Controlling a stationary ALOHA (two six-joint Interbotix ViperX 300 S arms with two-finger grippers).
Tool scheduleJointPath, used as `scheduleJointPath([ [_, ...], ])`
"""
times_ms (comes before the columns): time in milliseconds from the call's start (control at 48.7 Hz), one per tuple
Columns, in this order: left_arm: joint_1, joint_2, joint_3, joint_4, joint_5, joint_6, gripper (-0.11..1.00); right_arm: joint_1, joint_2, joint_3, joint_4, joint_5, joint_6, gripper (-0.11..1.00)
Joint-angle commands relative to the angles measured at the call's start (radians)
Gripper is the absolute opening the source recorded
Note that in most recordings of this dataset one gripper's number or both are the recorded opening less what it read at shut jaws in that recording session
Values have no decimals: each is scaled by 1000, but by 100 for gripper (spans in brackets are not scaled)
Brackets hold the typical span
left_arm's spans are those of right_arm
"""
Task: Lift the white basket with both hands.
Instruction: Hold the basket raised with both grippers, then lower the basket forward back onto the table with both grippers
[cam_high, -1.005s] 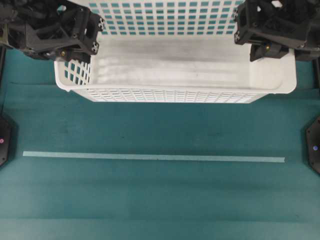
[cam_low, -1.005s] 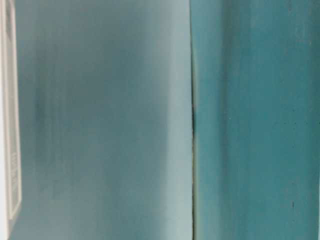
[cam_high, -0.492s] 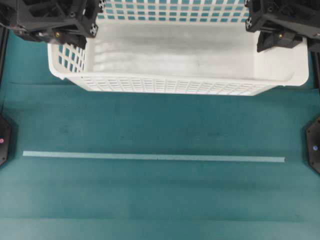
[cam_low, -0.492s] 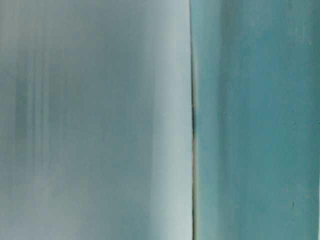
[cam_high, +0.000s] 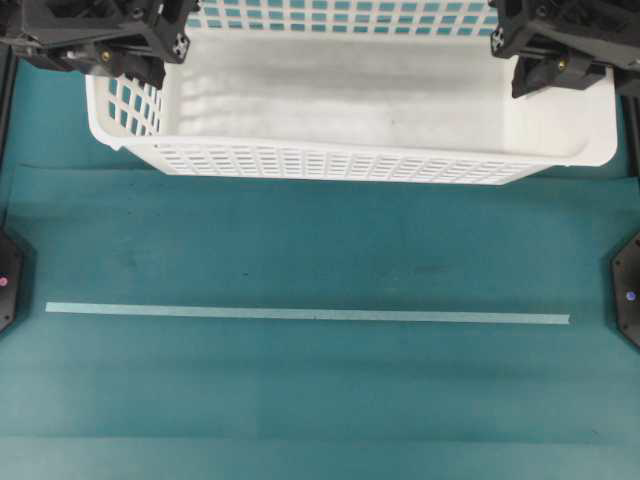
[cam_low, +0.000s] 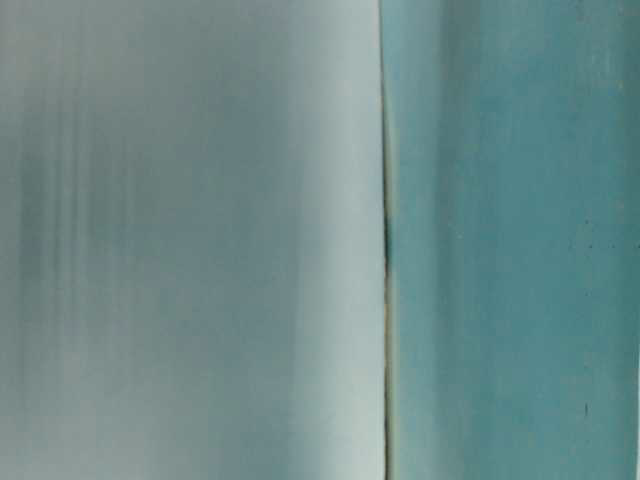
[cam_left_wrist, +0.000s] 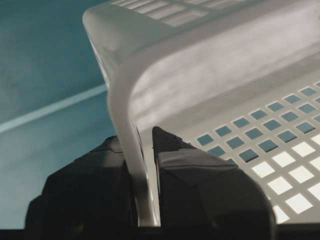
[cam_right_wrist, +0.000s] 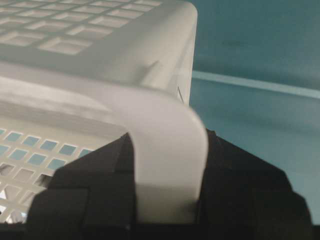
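1. Holding the basket (cam_high: 350, 95) at both short ends; it sits at the top of my overhead view, far wall cut off by the frame edge.
2. Left gripper (cam_left_wrist: 145, 200): fingers (cam_left_wrist: 90, 195) pinched nearly closed on the left rim. My left wrist cam shows the thin rim wall sandwiched between the two black pads, one outside, one inside the basket.
3. Right gripper (cam_right_wrist: 167, 195): fingers (cam_right_wrist: 250, 200) clamped on the right rim. The rolled lip there is wider, so the pads stand further apart, one each side, both touching plastic.
4. Overhead, the left arm (cam_high: 95, 40) covers the top-left corner, the right arm (cam_high: 560, 45) the top-right.
5. Basket interior is bare: solid floor, perforated walls, teal showing through the holes.
6. Near long wall faces me, running roughly parallel to the pale tape line (cam_high: 300, 314) on the teal mat (cam_high: 320, 400); wall and tape are well apart.
7. Whether the floor is off the mat, I can't tell from overhead.
8. Table-level cam gives only a blurred pale-and-teal field with a dark vertical seam (cam_low: 386, 240); no basket identifiable there.
9. Two black fixtures (cam_high: 626, 290) sit at the mat's left and right edges.
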Motion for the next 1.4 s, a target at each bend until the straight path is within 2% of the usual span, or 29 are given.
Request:
scheduleJointPath([
  [0,-6,3,-35,-5,-11,71,3,20,23,-15,5,-5,-86,20],
  [328,-6,3,-31,-5,-11,72,3,12,23,0,5,-5,-87,20],
  [451,-8,-6,8,-2,-17,72,3,8,23,29,5,-8,-91,20],
  [636,-18,-28,137,0,-86,67,3,8,21,140,15,-43,-91,20],
  [862,-14,-109,368,0,-222,49,3,6,12,299,49,-198,-112,20],
  [1169,-12,-212,676,0,-471,-29,3,-3,2,462,49,-350,-112,20],
  [1375,-14,-215,796,0,-609,-61,3,0,2,549,51,-434,-103,20],
])
